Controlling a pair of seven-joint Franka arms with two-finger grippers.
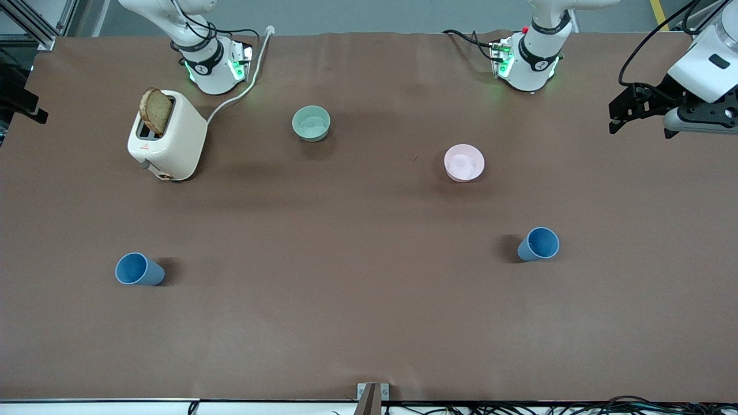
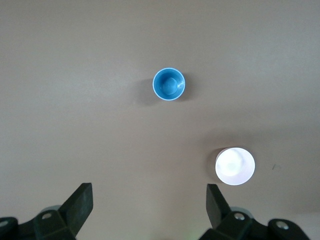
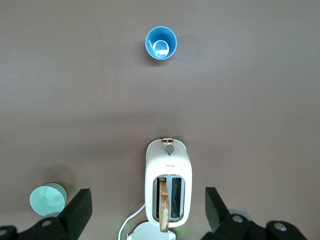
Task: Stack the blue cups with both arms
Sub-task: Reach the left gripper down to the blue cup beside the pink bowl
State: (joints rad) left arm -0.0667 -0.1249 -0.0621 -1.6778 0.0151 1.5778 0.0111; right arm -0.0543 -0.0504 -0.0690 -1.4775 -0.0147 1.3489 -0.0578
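Table [image 1: 369, 323] – brown cover, both arm bases along its far edge.

Toaster [image 1: 167, 138] – cream, stands toward the right arm's end, near that arm's base; one bread slice [image 1: 155, 110] sticks up out of a slot, and its white cord runs off toward the base.

Green bowl [image 1: 311, 123] – upright, between the two bases, nearer to the front camera than both. Pink bowl [image 1: 464, 162] – upright, toward the left arm's end, nearer to the camera than the green one.

Cups – both upright, mouths up, well apart, neither touched. First cup [image 1: 138, 269] sits toward the right arm's end, nearer to the camera than the toaster. Second cup [image 1: 539, 244] sits toward the left arm's end, nearer to the camera than the pink bowl.

Left gripper [image 1: 640, 112] – up in the air over the table's edge at the left arm's end; fingers spread apart, holding nothing.

Right gripper [image 3: 145, 212] – only partly seen at the front view's left edge, high over the toaster; fingers spread apart, holding nothing.
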